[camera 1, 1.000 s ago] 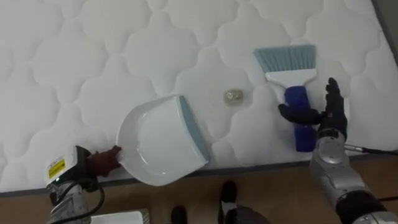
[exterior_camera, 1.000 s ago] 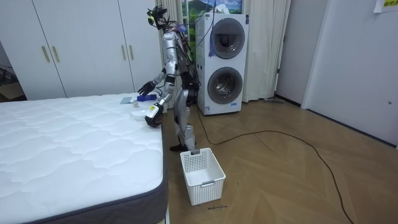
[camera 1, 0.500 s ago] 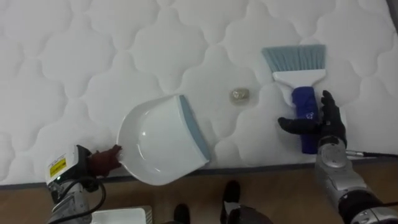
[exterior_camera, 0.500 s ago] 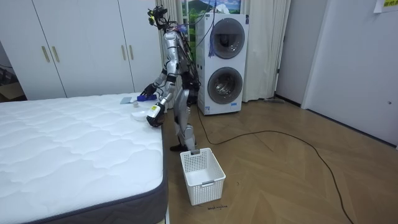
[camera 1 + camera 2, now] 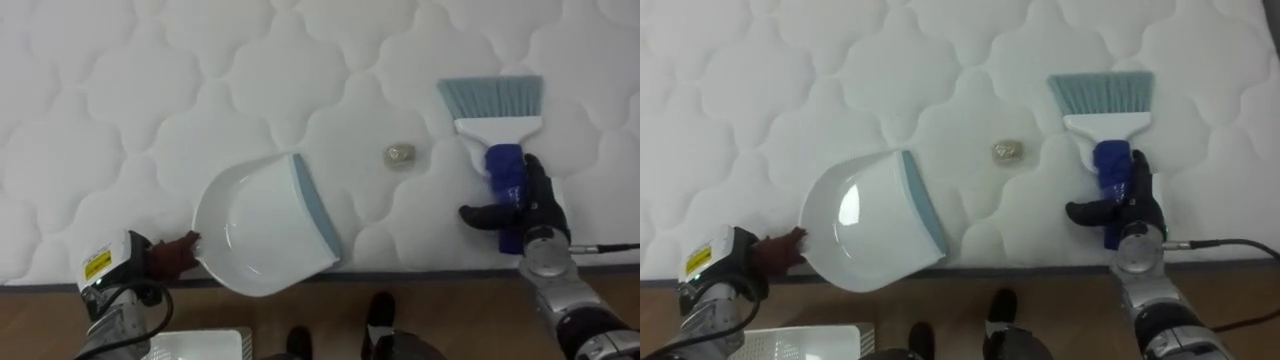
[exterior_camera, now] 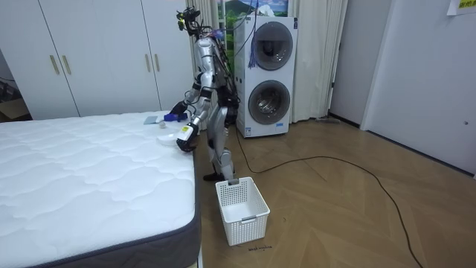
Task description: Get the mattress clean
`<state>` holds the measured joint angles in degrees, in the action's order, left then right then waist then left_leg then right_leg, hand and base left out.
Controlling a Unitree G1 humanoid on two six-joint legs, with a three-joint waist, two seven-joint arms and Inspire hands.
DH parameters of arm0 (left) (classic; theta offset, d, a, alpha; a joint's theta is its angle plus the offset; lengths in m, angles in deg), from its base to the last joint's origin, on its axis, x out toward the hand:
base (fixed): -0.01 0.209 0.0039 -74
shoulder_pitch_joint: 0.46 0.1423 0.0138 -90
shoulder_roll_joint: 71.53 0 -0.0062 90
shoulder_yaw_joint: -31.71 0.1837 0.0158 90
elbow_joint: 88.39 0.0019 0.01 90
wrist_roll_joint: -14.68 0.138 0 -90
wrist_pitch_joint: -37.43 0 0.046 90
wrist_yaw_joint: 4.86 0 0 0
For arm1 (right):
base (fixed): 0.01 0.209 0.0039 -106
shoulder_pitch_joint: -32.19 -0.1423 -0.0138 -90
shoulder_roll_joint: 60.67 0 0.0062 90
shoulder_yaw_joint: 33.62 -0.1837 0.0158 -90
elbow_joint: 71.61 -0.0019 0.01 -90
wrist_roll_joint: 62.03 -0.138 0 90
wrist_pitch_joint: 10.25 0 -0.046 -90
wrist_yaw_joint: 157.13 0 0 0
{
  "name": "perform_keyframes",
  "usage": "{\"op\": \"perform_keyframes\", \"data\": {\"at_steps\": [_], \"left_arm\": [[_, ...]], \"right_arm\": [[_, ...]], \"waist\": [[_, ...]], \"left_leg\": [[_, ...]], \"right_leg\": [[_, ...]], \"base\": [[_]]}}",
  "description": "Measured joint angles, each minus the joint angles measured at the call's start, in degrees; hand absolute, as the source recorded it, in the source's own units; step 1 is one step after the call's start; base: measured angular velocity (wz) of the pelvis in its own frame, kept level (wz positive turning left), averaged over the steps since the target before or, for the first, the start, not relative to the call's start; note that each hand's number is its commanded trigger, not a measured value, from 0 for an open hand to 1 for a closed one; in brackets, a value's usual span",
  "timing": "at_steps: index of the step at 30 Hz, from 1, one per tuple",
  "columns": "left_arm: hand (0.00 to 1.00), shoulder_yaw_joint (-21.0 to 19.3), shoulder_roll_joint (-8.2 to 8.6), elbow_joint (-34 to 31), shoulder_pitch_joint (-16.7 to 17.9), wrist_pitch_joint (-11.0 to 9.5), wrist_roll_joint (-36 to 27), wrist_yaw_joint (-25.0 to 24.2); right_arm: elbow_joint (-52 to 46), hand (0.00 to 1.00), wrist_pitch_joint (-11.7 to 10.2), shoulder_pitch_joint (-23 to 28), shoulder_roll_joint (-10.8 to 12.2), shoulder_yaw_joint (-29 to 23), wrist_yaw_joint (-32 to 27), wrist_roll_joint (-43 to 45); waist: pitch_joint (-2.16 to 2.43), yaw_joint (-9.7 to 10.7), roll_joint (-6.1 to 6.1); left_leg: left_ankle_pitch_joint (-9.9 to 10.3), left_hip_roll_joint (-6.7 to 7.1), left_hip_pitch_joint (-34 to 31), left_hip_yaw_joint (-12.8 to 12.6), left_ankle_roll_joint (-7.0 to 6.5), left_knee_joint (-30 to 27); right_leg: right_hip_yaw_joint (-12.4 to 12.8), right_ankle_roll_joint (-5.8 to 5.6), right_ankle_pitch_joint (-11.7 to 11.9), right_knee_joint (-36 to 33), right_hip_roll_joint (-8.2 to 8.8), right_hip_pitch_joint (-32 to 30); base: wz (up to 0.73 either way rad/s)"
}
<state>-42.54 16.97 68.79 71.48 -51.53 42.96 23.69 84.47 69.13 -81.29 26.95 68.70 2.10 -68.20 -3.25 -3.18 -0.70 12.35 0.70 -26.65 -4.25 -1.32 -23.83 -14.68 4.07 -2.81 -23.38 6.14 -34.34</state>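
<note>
A white dustpan (image 5: 262, 228) with a grey-blue lip lies on the white mattress (image 5: 150, 90) near its front edge. My left hand (image 5: 168, 257) is curled round its handle at the lower left. A small beige lump of rubbish (image 5: 401, 155) lies between the pan and a hand brush (image 5: 497, 125), which has grey-blue bristles, a white head and a blue handle. My right hand (image 5: 531, 208) rests on that blue handle. Its thumb reaches across to the handle's left and its fingers lie fairly straight along the right side. In the room view I stand bent over the bed's corner (image 6: 175, 138).
The mattress edge and wooden floor (image 5: 450, 310) run along the bottom of the eye views. A white laundry basket (image 6: 242, 210) stands on the floor beside the bed. Stacked washing machines (image 6: 268, 74) are behind me, wardrobes (image 6: 97, 59) at the room view's left.
The camera has shifted a little. My right hand has come down from just above the brush handle onto it, with the thumb still across it. The dustpan and left hand have stayed put.
</note>
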Motion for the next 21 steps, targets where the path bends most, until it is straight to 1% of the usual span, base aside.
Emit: {"op": "perform_keyframes", "data": {"at_steps": [1,2,5,7,10,12,13,15,18,21], "left_arm": [[1.00,0.2,0.03,0.0,0.0,0.2,0.1,0.0],[1.00,0.2,0.06,0.0,0.1,0.2,0.2,0.0],[1.00,0.2,0.08,0.0,0.2,1.0,0.6,-0.2],[1.00,0.2,0.20,0.0,0.2,1.5,0.7,-0.5],[1.00,0.2,0.29,0.0,0.2,1.6,0.7,-0.5],[1.00,0.2,0.29,0.0,0.2,1.8,0.7,-0.5],[1.00,0.2,0.32,-0.1,0.1,2.0,0.7,-0.5],[1.00,0.2,0.40,-0.3,0.0,2.3,0.7,-0.5],[1.00,0.2,0.40,-0.3,-0.1,2.7,0.6,-0.5],[1.00,0.2,0.40,-0.3,-0.2,2.7,0.6,-0.5]], "right_arm": [[1.0,0.97,0.0,-0.2,0.0,0.1,-0.2,1.7],[1.3,1.00,0.0,-0.2,0.0,0.1,-0.3,2.4],[2.5,1.00,0.2,-0.3,-0.4,-0.1,-1.9,4.8],[2.8,1.00,1.0,-0.3,-2.0,-0.3,-2.6,6.1],[2.8,1.00,2.5,-0.3,-3.5,-0.3,-2.8,6.4],[2.8,1.00,3.4,-0.3,-3.7,-0.3,-2.9,6.4],[2.9,1.00,4.5,-0.2,-3.7,-0.1,-2.6,6.4],[3.1,1.00,5.3,0.3,-3.5,0.1,-2.4,6.4],[3.3,1.00,5.8,0.5,-3.5,0.0,-2.7,6.4],[3.5,1.00,5.9,0.6,-3.4,0.0,-2.4,6.4]], "waist": [[0.00,-0.1,0.00],[0.00,-0.1,0.00],[0.01,0.0,-0.01],[0.01,0.0,-0.02],[0.01,0.0,-0.02],[0.01,0.0,-0.02],[0.01,0.0,-0.01],[0.01,0.0,-0.03],[0.03,0.0,-0.07],[0.03,0.0,-0.09]], "left_leg": [[0.0,0.07,0.2,0.0,0.00,0.0],[0.0,0.10,0.3,0.0,0.00,0.0],[0.0,0.07,0.3,0.0,0.00,0.0],[0.0,0.04,0.3,0.0,0.01,-0.4],[0.0,-0.08,0.3,0.0,0.02,-0.5],[0.0,-0.11,0.2,0.0,0.02,-0.5],[0.0,-0.11,0.2,0.0,0.03,-0.5],[0.0,-0.08,0.0,0.0,0.01,-0.6],[0.1,-0.05,-0.1,0.0,-0.03,-0.9],[0.1,-0.04,-0.3,0.0,-0.04,-1.0]], "right_leg": [[0.0,-0.01,-0.2,-0.5,0.17,0.0],[-0.1,-0.03,-0.4,-0.6,0.25,0.2],[-0.6,0.04,-0.5,-0.9,0.68,0.3],[-1.0,0.01,-0.9,-1.3,0.78,0.6],[-1.3,-0.02,-1.1,-1.3,0.75,0.9],[-1.3,0.01,-1.1,-1.3,0.74,0.9],[-1.3,0.00,-1.1,-1.3,0.73,0.8],[-1.3,0.00,-1.1,-1.3,0.75,0.6],[-1.3,-0.01,-1.1,-1.3,0.80,0.5],[-1.3,-0.02,-1.1,-1.3,0.83,0.3]], "base": [[0.07],[0.08],[0.09],[0.13],[0.10],[0.00],[0.00],[0.00],[0.00],[0.00]]}}
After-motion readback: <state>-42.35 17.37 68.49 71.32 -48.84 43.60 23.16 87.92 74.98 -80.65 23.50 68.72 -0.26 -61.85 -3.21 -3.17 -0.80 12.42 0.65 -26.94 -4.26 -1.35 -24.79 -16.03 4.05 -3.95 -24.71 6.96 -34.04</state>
